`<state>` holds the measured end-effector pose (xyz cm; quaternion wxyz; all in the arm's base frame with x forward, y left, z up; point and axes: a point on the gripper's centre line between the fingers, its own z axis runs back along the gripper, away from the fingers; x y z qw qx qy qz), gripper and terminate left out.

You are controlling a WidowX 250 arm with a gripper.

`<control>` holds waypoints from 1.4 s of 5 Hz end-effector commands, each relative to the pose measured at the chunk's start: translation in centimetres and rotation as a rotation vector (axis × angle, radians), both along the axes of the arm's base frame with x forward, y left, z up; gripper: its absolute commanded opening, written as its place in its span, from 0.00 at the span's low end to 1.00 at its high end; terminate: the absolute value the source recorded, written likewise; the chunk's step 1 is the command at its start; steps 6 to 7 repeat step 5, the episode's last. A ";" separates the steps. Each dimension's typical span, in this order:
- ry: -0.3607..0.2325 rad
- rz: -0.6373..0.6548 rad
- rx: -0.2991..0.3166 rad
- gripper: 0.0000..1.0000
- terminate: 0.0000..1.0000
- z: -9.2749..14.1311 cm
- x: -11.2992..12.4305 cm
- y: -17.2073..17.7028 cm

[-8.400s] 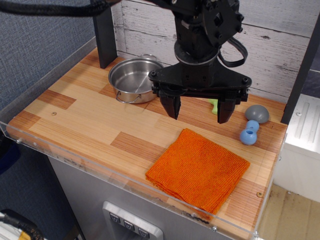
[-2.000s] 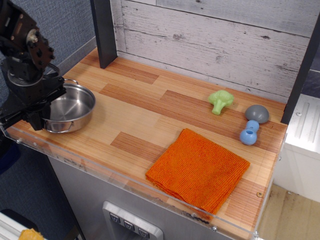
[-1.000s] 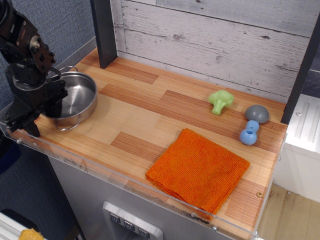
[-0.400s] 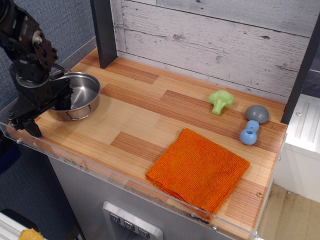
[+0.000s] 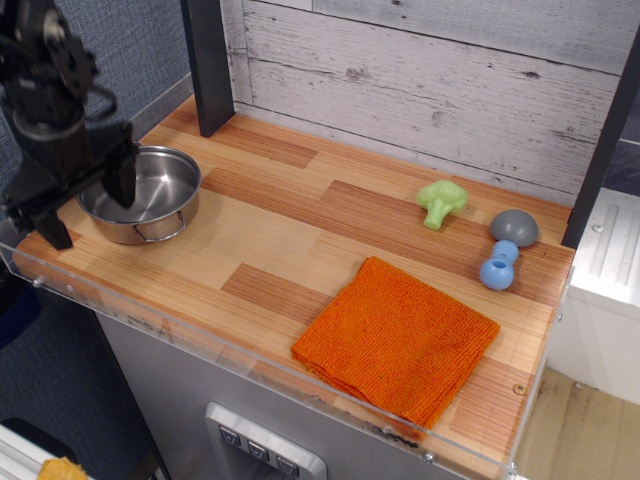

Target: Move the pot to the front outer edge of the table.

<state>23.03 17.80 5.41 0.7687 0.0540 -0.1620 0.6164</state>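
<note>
The shiny steel pot [image 5: 158, 196] stands upright on the striped wooden table [image 5: 300, 215], at its left end near the front acrylic rim. One wire loop handle faces the front. My black gripper [image 5: 88, 203] hovers over the pot's left side with its jaws apart. One finger [image 5: 124, 176] is above the pot's inside and the other finger [image 5: 50, 226] is outside its left rim. The gripper holds nothing.
An orange cloth [image 5: 397, 340] lies at the front right. A green broccoli toy [image 5: 441, 203], a grey dome [image 5: 514, 227] and a blue dumbbell toy [image 5: 498, 264] lie at the back right. A dark post [image 5: 207, 62] stands at the back left.
The pot came from the back of the table to the left end and stands flat. My gripper has let go and risen a little.
</note>
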 end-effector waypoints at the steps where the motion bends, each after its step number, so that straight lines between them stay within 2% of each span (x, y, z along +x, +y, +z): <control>1: -0.122 -0.039 0.070 1.00 0.00 5.6 -0.5 -0.8; 2: -0.142 -0.124 0.052 1.00 0.00 7.1 -1.0 -1.7; 4: -0.142 -0.124 0.052 1.00 0.00 7.1 -1.0 -1.7; 5: -0.142 -0.124 0.052 1.00 1.00 7.1 -1.0 -1.7; 7: -0.142 -0.124 0.052 1.00 1.00 7.1 -1.0 -1.7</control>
